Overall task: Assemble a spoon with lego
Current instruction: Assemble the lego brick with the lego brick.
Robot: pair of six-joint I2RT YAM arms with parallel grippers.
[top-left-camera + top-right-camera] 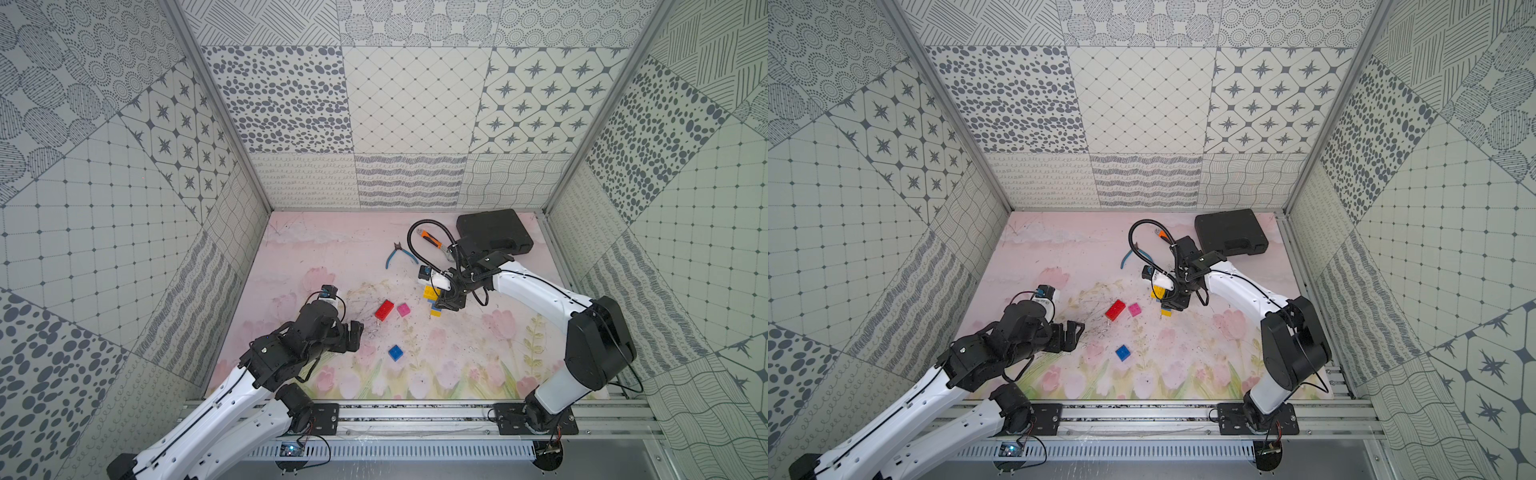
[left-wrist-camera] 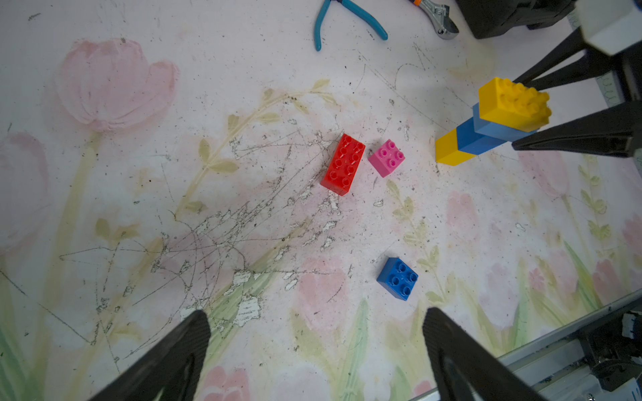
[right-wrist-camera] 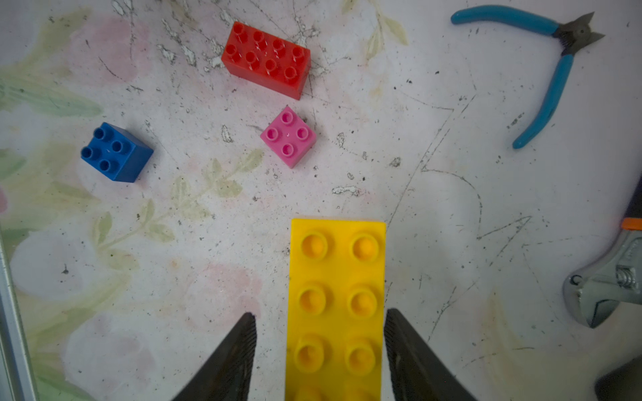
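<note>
Nearest the front edge of the table (image 1: 332, 249), a dark blue square brick (image 1: 395, 352) sits studs up. The left gripper (image 1: 356, 331) hovers toward the front left, jaws spread as wide as they go and holding nothing.

Further in, about mid-table, a red oblong brick (image 1: 384, 309) and a pink square brick (image 1: 403, 309) lie just beside each other without touching.

Right of them stands the spoon (image 2: 486, 128), so far a narrow upright stack of yellow, dark blue and light blue. It is capped by a yellow oblong brick (image 3: 335, 305) that overhangs the stack.

The right gripper (image 3: 320, 312) straddles that cap with its jaws parted. One finger shows a clear gap; the other is at, or just off, the brick's side, so the brick is not clamped.

The step looks like letting go after seating the cap. A tall, thin stack tips easily, so the jaws should widen until both sides are free. The gripper should then rise straight up, with no sideways drag.

Beyond lie the blue-handled pliers (image 1: 399, 255) and the orange-handled wrench (image 1: 432, 240). A black case (image 1: 494, 232) sits in the far right corner, and none of these matter here.
</note>
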